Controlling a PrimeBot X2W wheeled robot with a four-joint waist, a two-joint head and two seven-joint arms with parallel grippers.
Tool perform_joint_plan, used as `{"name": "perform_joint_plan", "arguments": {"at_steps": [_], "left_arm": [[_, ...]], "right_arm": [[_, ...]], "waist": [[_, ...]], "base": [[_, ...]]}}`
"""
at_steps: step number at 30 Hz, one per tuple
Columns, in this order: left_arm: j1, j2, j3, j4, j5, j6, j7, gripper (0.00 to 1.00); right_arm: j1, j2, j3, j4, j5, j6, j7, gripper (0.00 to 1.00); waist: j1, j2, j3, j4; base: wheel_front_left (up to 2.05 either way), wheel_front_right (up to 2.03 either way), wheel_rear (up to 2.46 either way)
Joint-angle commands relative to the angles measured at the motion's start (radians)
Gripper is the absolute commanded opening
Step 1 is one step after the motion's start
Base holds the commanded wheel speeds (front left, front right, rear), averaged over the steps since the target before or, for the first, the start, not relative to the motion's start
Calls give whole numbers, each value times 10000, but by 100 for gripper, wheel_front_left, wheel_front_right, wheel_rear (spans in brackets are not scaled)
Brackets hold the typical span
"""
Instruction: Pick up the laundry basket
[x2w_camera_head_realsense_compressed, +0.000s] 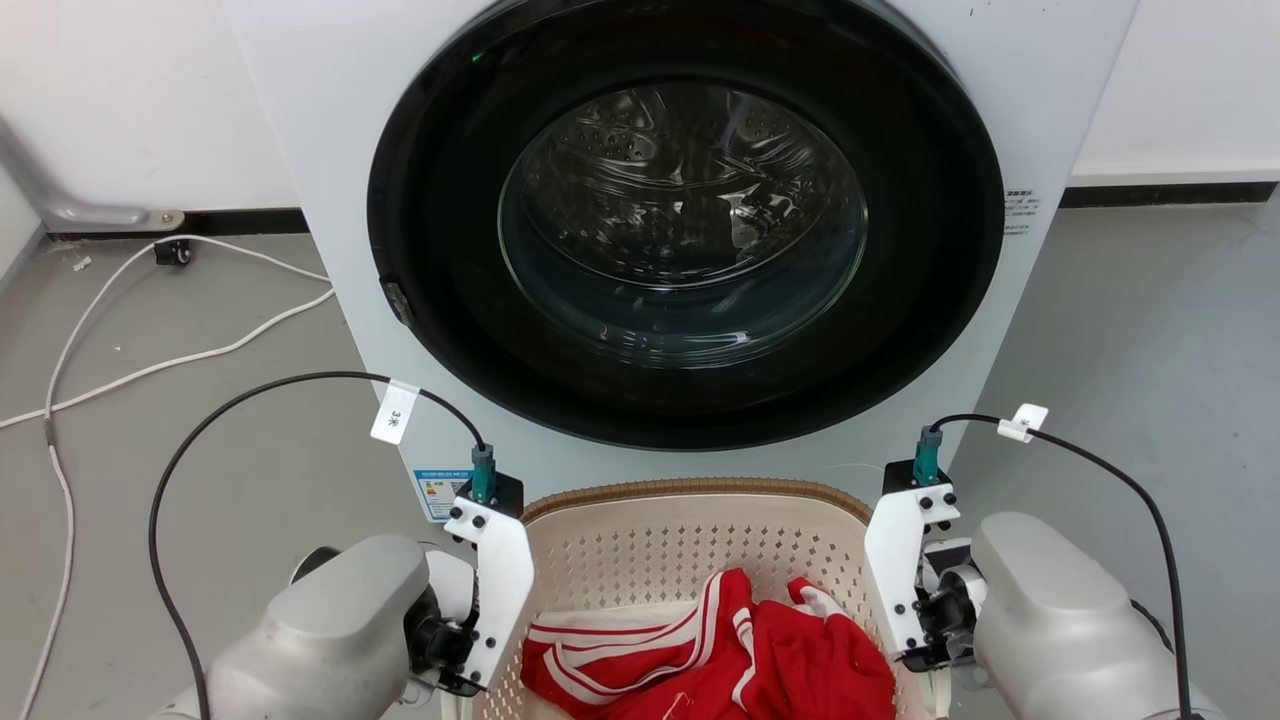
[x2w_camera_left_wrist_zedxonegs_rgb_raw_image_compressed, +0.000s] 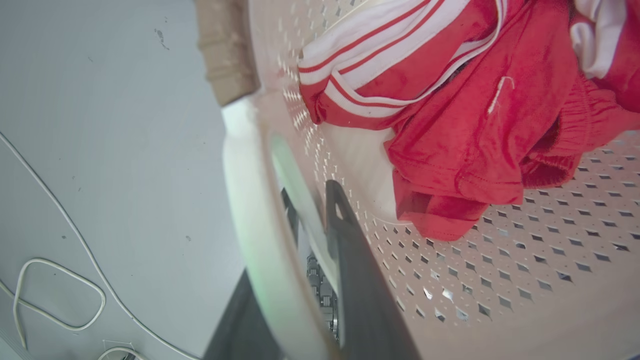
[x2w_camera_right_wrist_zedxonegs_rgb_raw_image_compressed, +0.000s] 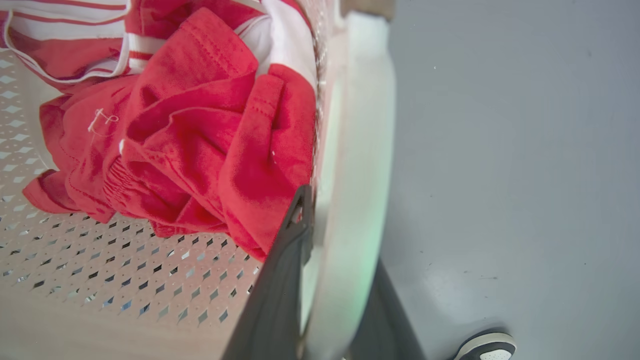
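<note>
The laundry basket (x2w_camera_head_realsense_compressed: 690, 492), cream and perforated with a brown woven-look rim, stands in front of me between my two arms. Red clothing with white stripes (x2w_camera_head_realsense_compressed: 720, 650) lies inside it. In the left wrist view my left gripper (x2w_camera_left_wrist_zedxonegs_rgb_raw_image_compressed: 310, 200) straddles the basket's white side handle (x2w_camera_left_wrist_zedxonegs_rgb_raw_image_compressed: 250, 200), one dark finger (x2w_camera_left_wrist_zedxonegs_rgb_raw_image_compressed: 350, 250) inside the wall and one outside, shut on it. My right gripper (x2w_camera_right_wrist_zedxonegs_rgb_raw_image_compressed: 340, 225) clamps the opposite white handle (x2w_camera_right_wrist_zedxonegs_rgb_raw_image_compressed: 360, 150) the same way, its inner finger (x2w_camera_right_wrist_zedxonegs_rgb_raw_image_compressed: 290, 260) touching the red cloth (x2w_camera_right_wrist_zedxonegs_rgb_raw_image_compressed: 200, 140).
A white washing machine (x2w_camera_head_realsense_compressed: 320, 150) with a round dark glass door (x2w_camera_head_realsense_compressed: 690, 250), shut, rises just beyond the basket. White cables (x2w_camera_head_realsense_compressed: 150, 360) trail over the grey floor at left. A person's shoe (x2w_camera_right_wrist_zedxonegs_rgb_raw_image_compressed: 487, 345) rests on the floor outside the basket's right side.
</note>
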Motion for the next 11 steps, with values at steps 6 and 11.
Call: {"name": "perform_joint_plan", "arguments": {"at_steps": [6,11], "left_arm": [[-4,39,-112,-19,4,-135,105,0],[6,6,-111,4,-9,-135,171,0]], "right_arm": [[-273,-126,160,-14,-5,0,-35,0],[-239,-126,201,10,45,0,-25,0]], "waist": [[0,0,6,3],[0,0,4,3]], "base": [[0,0,0],[0,0,0]]}}
